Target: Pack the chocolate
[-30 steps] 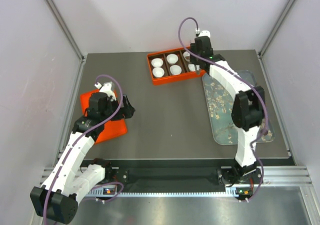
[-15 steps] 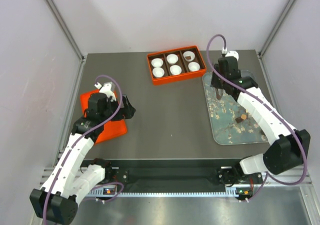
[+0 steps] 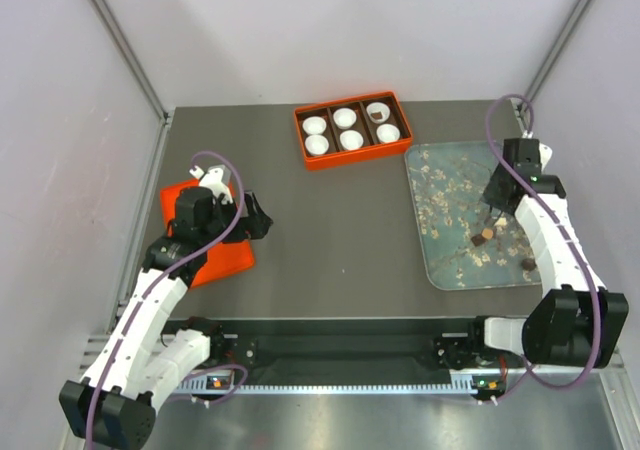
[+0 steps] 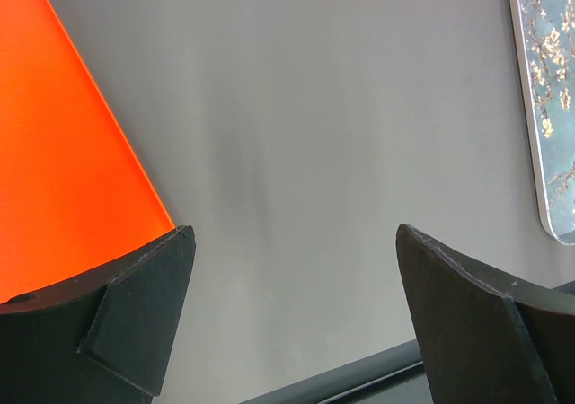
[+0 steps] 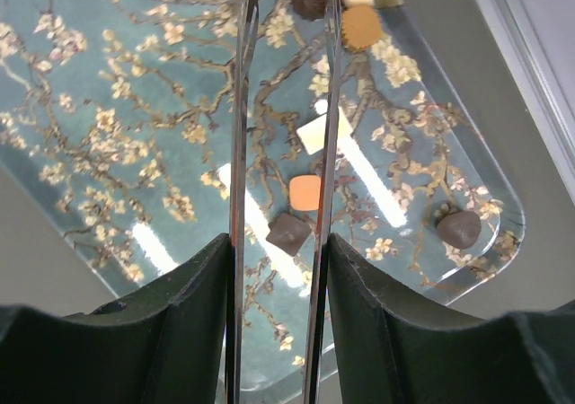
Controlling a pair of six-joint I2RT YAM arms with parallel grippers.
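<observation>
- The chocolate (image 5: pixel 289 232) looks light and small, hard outside but easy to mark. I judge a gentle pinch on two opposite sides is best, because the glossy tray (image 3: pixel 425 200) lets it slide.
- On the tray I count seven pieces: three dark, one tan, one orange, two pale. One brown piece more sits in a cup (image 3: pixel 377 115) of the box (image 3: pixel 360 157).
- The box has six cups.
- The right gripper (image 3: pixel 489 215) hangs over the tray, jaws a little apart and empty.
- The left gripper (image 4: pixel 294 238) is over the table, beside the orange lid (image 4: pixel 63 153), jaws wide apart and empty.
</observation>
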